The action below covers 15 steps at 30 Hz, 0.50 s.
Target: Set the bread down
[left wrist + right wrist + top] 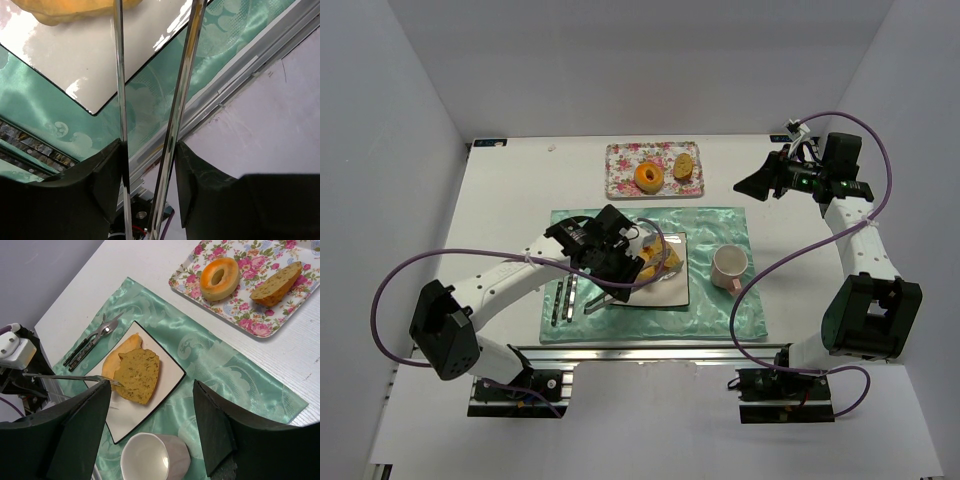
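Count on inspection: one square plate [130, 417] carried two bread slices [137, 375]. One flowered tray [245, 310] carried one doughnut [219, 277] and one further bread piece [277, 284]. Also recorded were one cup [155, 459], one green mat [215, 365], three pieces of cutlery [92, 342] and one pair of tongs [183, 75].

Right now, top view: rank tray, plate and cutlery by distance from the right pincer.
1. Tray: at the back, just left of the right pincer.
2. Plate: in the middle, nearer the arm bases.
3. Cutlery: left of the plate, farthest.
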Tool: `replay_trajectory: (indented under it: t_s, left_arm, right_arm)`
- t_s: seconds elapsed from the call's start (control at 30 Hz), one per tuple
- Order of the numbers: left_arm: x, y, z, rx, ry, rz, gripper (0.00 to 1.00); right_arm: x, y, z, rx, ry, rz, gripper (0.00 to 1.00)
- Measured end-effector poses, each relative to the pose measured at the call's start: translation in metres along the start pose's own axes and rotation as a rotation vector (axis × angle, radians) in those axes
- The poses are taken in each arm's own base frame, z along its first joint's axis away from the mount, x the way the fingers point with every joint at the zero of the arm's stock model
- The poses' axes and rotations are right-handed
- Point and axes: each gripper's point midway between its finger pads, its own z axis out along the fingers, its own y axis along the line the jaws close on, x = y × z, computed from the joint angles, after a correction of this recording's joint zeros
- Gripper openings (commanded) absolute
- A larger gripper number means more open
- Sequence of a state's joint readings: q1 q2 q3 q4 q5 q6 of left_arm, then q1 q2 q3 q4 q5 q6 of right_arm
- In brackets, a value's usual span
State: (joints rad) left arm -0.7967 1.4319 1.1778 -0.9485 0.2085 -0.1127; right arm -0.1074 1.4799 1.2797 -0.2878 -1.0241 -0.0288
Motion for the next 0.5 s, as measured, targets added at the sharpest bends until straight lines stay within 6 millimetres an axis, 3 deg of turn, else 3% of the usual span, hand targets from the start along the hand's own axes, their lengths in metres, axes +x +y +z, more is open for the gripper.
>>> replay_trajectory:
  t_s: [0.27,0.5]
  left_arm:
    - [0.004,0.0,-0.004,-0.001,0.011,0.006,0.51]
    - [-0.005,-0.004,-0.027,-0.007,-0.06,0.02,0.48]
  right_arm:
    - [0.0,0.0,0.0,0.0,0.0,0.0,0.72]
    - [0.0,0.0,0.0,0.0,0.0,0.001,0.72]
